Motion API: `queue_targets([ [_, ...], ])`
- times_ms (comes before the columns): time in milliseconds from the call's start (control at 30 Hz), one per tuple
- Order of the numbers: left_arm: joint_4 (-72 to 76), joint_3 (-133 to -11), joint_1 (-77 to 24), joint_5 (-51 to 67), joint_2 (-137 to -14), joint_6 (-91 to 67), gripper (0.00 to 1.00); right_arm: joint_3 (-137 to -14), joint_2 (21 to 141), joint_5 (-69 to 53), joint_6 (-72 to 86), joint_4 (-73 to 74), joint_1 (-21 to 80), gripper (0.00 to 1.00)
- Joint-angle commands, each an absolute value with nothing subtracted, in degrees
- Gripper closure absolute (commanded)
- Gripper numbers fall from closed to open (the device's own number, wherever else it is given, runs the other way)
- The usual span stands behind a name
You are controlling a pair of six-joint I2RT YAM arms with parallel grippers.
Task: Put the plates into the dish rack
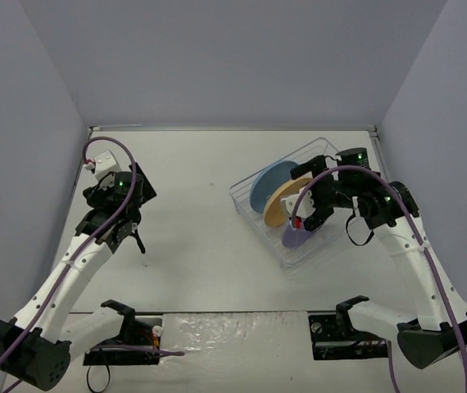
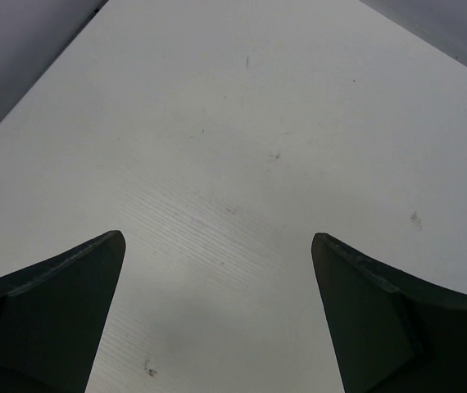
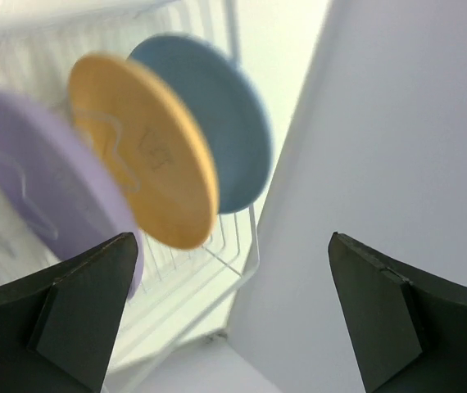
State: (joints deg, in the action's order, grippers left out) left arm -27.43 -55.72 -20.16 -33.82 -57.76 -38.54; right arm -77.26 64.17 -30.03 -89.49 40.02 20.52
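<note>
All three plates stand on edge in the clear dish rack [image 1: 322,149] at the right of the table. The blue plate [image 1: 270,182] is farthest back, the orange-yellow one [image 1: 281,205] sits in the middle, and the light purple one [image 1: 297,237] is nearest. My right gripper [image 1: 309,214] hovers over the rack beside the plates, open and empty. Its wrist view shows the purple plate [image 3: 29,180], the orange plate [image 3: 143,155] and the blue plate [image 3: 225,123] leaning in the rack [image 3: 246,246], with the open right gripper [image 3: 232,254] clear of them. My left gripper [image 1: 129,236] is open over bare table [image 2: 217,246].
Grey walls close in the table on the left, back and right. The right wall [image 3: 397,123] stands close behind the rack. Both arm bases [image 1: 340,327] sit at the near edge, with purple cables [image 1: 430,270] looping along the arms.
</note>
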Motion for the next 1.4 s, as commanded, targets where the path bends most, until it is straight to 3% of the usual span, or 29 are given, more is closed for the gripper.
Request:
queue_targets([
  [0, -30.3, -60.7, -19.8, -33.2, -55.8, -34.2, 0.03, -79.7, 64.3, -33.6, -59.0, 13.1, 21.1, 0.0],
  [100, -31.0, -61.3, -19.7, -32.8, -55.3, -32.8, 0.03, -76.3, 64.0, -23.2, -32.3, -7.7, 21.2, 0.0],
  [233, -24.9, -58.3, -18.5, -27.8, -55.5, -31.4, 0.03, -72.3, 64.6, 1.1, -9.7, -18.6, 20.7, 0.0],
  [333, -19.1, -54.4, -14.8, -17.1, -56.2, -30.5, 0.03, -67.6, 66.0, 17.1, 4.6, -16.5, 18.3, 0.0],
  [533, -15.9, -50.2, -7.8, -11.5, -57.0, -31.2, 0.03, -54.9, 61.4, 45.3, 23.3, -5.5, 17.1, 0.0],
  [767, -16.3, -48.7, -6.7, -9.5, -55.3, -31.8, 0.03, -42.1, 42.1, 54.1, 35.7, 1.7, 16.8, 0.0],
  [900, -15.1, -47.1, -6.7, -8.6, -53.0, -31.8, 0.03, -41.1, 37.3, 58.2, 38.5, 8.2, 16.8, 0.0],
  [1367, -15.4, -46.8, -6.7, -8.9, -51.8, -32.0, 0.03, -47.3, 45.9, 65.3, 43.0, 21.9, 16.8, 0.0],
])
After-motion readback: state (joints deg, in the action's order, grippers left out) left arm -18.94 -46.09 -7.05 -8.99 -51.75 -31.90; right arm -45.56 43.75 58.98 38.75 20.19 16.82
